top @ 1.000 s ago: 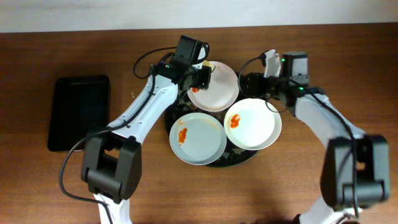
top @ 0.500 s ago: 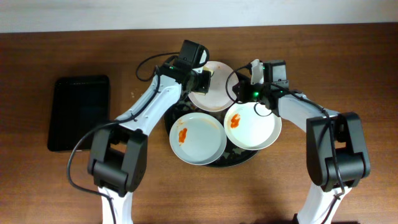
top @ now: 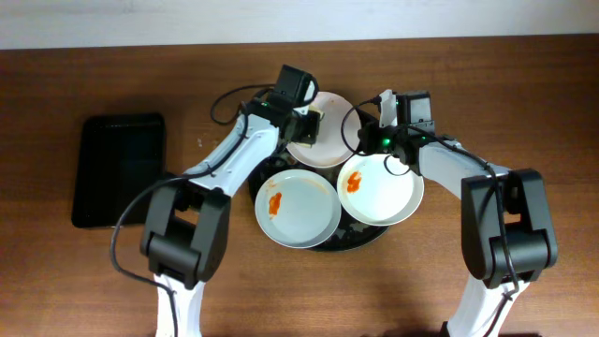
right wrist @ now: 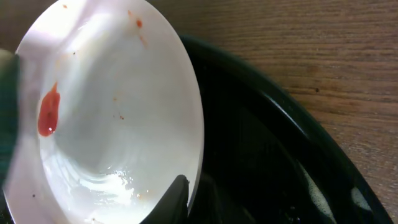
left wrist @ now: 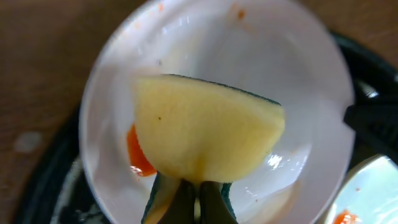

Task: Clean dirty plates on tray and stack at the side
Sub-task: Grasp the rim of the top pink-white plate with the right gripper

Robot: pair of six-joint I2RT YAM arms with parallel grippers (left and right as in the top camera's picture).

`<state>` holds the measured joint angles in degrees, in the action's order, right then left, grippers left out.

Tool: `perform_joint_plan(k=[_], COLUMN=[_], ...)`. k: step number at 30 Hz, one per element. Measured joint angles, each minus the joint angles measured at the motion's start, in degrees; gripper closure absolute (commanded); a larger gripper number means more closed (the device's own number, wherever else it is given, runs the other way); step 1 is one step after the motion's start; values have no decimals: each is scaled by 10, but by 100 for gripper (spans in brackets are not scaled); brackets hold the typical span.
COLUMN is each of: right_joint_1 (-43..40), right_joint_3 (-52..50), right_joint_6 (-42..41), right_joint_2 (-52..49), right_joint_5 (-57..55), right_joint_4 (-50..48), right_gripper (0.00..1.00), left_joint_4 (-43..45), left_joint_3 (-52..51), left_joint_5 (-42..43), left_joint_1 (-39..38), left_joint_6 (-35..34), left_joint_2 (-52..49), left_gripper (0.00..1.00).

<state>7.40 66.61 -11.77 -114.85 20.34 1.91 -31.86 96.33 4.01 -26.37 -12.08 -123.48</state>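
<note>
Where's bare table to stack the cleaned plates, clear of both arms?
Bare wooden table lies right of the right arm, and along the front-left edge in front of the black rectangular tray. The strip between that tray and the left arm is narrow. The round glossy black tray is crowded: three white plates fill it, both arms reaching over the back one.

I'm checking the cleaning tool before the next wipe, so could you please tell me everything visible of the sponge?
The sponge is a soft-looking foam block, pale yellow with a dark green scouring layer showing along its edges. The left hand is shut on its near end, pinching it so the yellow face fans out. It sits over the far plate, partly covering a red-orange smear; whether it presses on the plate cannot be told.
</note>
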Motion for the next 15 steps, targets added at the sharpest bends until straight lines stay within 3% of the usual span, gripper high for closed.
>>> perform_joint_plan(k=[3,7,15], right_joint_1=[0,0,0], right_joint_3=[0,0,0], right_joint_6=[0,0,-1], right_joint_2=[0,0,0], right_joint_5=[0,-3,-9], right_joint_4=[0,1,28], right_gripper=[80,93,96], left_joint_4=[1,12,19], left_joint_3=[0,0,0], left_joint_5=[0,0,5], left_joint_1=[-8,-14,-15], left_joint_6=[0,0,0], left_joint_2=[-19,-25,-25], left_gripper=[100,100,100])
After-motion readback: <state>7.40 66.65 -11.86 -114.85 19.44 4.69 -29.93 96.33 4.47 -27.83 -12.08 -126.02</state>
